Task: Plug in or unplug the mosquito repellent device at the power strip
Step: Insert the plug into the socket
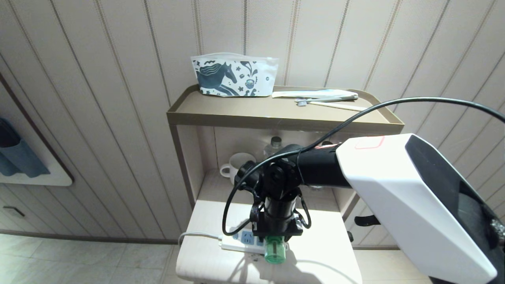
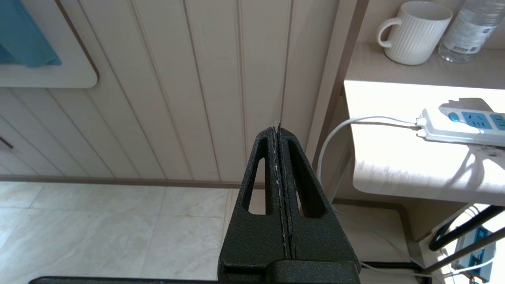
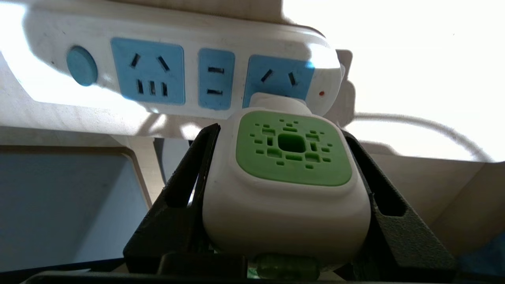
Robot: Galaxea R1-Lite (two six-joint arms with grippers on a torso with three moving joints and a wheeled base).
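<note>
Right gripper (image 3: 290,197) clamped on the mosquito repellent device (image 3: 288,181) at the power strip (image 3: 173,71).
Fingers squeeze its white head from both sides, plug end seated at the end socket, so it can be pushed or pulled straight. Left gripper (image 2: 279,136) closed, idle beside the stand.

right hand (image 3: 288,205) points down, fingers clamped; left hand (image 2: 279,136) parked low, fingers together.

Pale panelled walls (image 1: 118,98) are met by a marbled tile floor (image 1: 79,256). A wooden shelf unit (image 1: 276,114) is sunlit.
</note>
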